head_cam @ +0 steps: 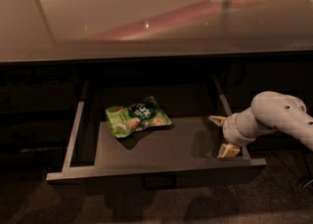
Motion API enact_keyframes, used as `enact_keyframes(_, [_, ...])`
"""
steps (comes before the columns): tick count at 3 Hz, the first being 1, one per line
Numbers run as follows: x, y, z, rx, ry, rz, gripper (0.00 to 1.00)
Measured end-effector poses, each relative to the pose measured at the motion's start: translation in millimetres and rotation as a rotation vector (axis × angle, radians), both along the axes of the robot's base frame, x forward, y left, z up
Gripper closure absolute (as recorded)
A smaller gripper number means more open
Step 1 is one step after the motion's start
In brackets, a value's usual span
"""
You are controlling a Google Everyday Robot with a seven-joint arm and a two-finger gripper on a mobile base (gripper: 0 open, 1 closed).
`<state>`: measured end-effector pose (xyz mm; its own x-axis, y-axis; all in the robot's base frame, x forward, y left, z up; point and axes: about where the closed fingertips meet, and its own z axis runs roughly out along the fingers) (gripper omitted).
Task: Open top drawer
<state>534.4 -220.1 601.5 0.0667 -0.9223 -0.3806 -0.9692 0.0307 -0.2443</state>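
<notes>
Site: a dim room, with lighting low throughout.

Tabletop (98, 17): a glossy pale surface fills the upper third of the frame. It carries a pinkish diagonal reflection and a bright strip of reflected light at upper right.

Below its edge runs a bank of dark cabinet fronts (34, 115), barely distinguishable in shadow.

Top drawer (73, 137): it stands open at lower centre, extended well out from the cabinet face. Its thin grey side walls and front edge are lit. The tray floor is flat and dark grey. A small loop handle (159, 182) shows faintly at the middle of the front, below the rim.

Contents: 1 green snack bag (138, 118) lies flat on the tray floor (left of centre, toward the back), casting a shadow forward.

End effector (222, 135): located at the right end of the drawer, just beside the right side wall near the front corner. Its 2 cream fingertips (228, 150) are spread apart and released, with nothing held between them.

The white arm (279, 118) enters from the right edge of the frame.

Floor (274, 203): dark and carpet-like along the bottom of the frame.
</notes>
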Motion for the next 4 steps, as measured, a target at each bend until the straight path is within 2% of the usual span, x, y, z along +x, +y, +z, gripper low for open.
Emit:
enact_keyframes(1, [3, 3, 5, 0.090, 0.026, 0.035, 0.00])
enact_keyframes(2, [-14, 12, 25, 0.302, 0.037, 0.123, 0.00])
enact_keyframes(3, [-28, 20, 36, 0.360, 0.027, 0.208, 0.00])
enact_keyframes(4, [-28, 20, 36, 0.360, 0.027, 0.208, 0.00])
